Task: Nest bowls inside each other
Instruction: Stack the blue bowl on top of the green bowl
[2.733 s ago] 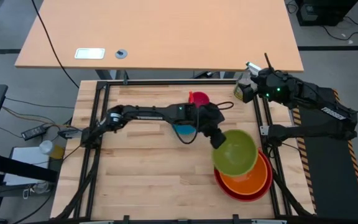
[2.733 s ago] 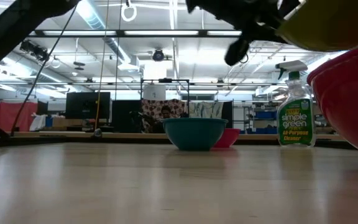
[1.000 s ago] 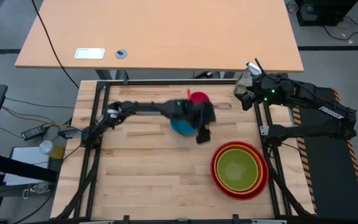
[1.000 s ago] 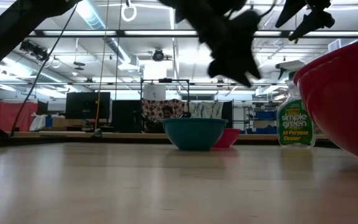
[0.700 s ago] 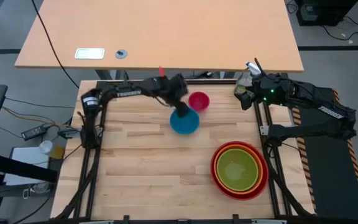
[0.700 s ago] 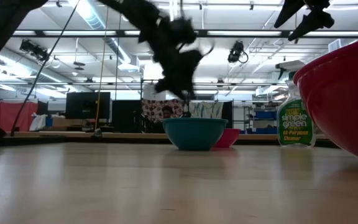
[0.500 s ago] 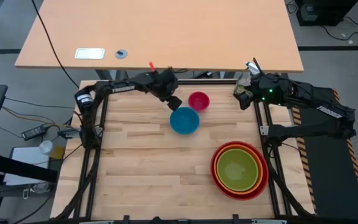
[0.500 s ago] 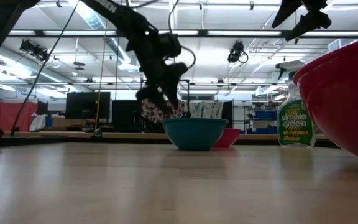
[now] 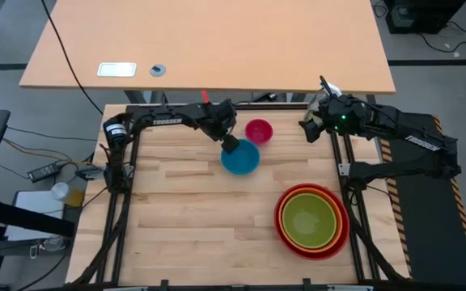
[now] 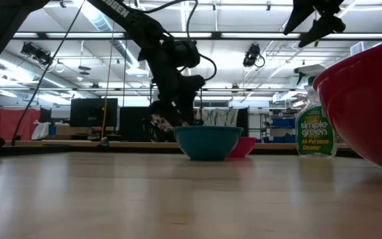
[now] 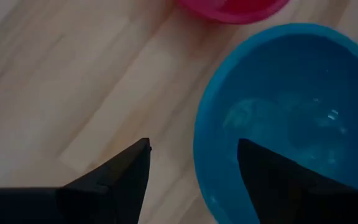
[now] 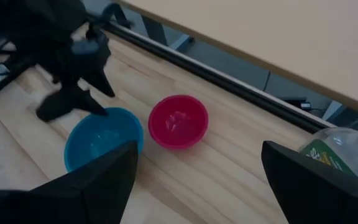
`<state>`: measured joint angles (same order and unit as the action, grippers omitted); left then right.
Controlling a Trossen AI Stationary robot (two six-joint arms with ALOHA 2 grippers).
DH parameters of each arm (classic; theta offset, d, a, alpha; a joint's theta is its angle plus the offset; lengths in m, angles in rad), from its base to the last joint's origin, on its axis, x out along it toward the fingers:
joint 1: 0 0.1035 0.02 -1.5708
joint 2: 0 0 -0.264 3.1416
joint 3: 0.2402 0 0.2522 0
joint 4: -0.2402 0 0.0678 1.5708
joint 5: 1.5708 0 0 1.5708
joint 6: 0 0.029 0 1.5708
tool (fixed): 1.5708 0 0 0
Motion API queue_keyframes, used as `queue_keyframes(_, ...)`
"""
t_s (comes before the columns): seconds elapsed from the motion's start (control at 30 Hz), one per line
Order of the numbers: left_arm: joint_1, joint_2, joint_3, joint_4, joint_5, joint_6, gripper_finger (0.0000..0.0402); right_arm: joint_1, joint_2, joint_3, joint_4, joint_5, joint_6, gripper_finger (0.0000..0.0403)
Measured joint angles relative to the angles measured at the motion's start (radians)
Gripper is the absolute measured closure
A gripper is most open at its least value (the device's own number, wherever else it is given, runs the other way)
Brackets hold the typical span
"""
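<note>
The blue bowl [image 9: 243,161] stands on its base in the middle of the table's far half, with the pink bowl [image 9: 258,130] just beyond it. At the near right the green bowl [image 9: 310,218] sits in the orange one, and both sit in the red bowl [image 9: 281,229]. My left gripper [image 11: 194,147] is open and points steeply down at the blue bowl's far-left rim [image 11: 199,140]. One finger is over the bowl's inside and the other is outside it. My right gripper [image 9: 307,126] hangs open, high over the far right corner.
A clear spray bottle [image 10: 315,126] stands at the far right corner, beside my right arm. The table's left half and near middle are bare wood. A black frame rail [image 9: 124,162] runs along the left edge.
My left gripper has swung from beside the stacked bowls toward the far edge, past the blue bowl. It has then come down at that bowl's far-left rim and rolled as it went. The green bowl, which it held before, now sits in the orange one; the other bowls have not moved.
</note>
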<state>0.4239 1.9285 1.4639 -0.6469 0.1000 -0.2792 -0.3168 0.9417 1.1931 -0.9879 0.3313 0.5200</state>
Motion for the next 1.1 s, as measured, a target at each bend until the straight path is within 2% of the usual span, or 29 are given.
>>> queue_keyframes(0.17, -0.032, 0.012, 0.002, 0.005, -0.011, 0.012, 0.0168, 0.001, 0.003, 0.000, 0.009, 0.000, 0.000, 0.0056)
queue_keyframes(0.47, -0.071, 0.056, 0.002, -0.046, -0.014, 0.021, 0.0245, 0.001, 0.002, 0.000, 0.021, -0.014, 0.000, 0.0056)
queue_keyframes(0.63, -0.093, 0.066, 0.002, -0.058, -0.021, 0.043, 0.0297, 0.001, -0.002, 0.000, 0.021, -0.018, 0.000, 0.0056)
queue_keyframes(0.83, -0.106, 0.060, 0.004, -0.073, -0.021, 0.069, 0.0383, 0.001, -0.002, 0.000, 0.021, -0.019, 0.001, 0.0056)
queue_keyframes(1.1, -0.105, 0.048, 0.005, -0.068, -0.017, 0.036, 0.0387, 0.001, -0.002, 0.000, 0.021, -0.043, 0.008, 0.0056)
